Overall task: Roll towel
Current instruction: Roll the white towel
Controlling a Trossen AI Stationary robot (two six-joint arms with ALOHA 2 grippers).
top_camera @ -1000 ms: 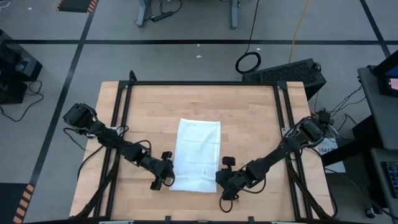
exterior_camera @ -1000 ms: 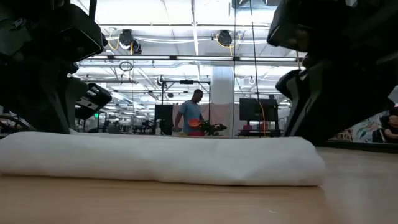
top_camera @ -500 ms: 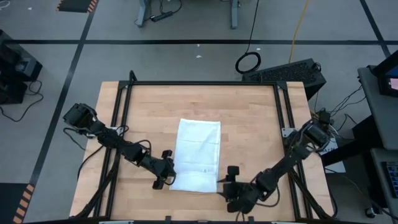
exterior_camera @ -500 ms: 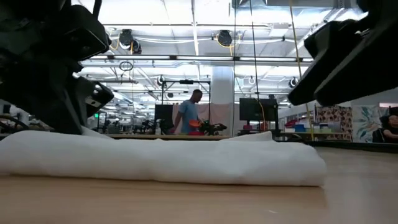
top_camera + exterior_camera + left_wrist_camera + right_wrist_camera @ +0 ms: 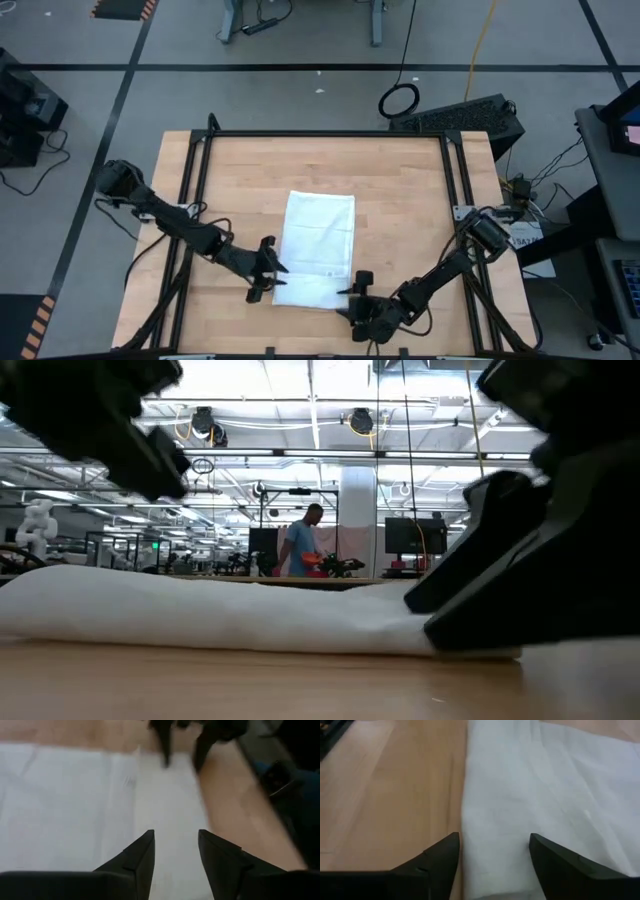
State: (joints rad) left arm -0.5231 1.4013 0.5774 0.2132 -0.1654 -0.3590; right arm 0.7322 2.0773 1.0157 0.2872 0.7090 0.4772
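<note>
Both grippers — left [image 5: 272,281], right [image 5: 352,295] — open, empty, flanking towel [image 5: 318,245].

Low view: the right pincer [image 5: 470,610] blocks the towel [image 5: 220,618] end at 3 o'clock; both arms run off frame.
</note>
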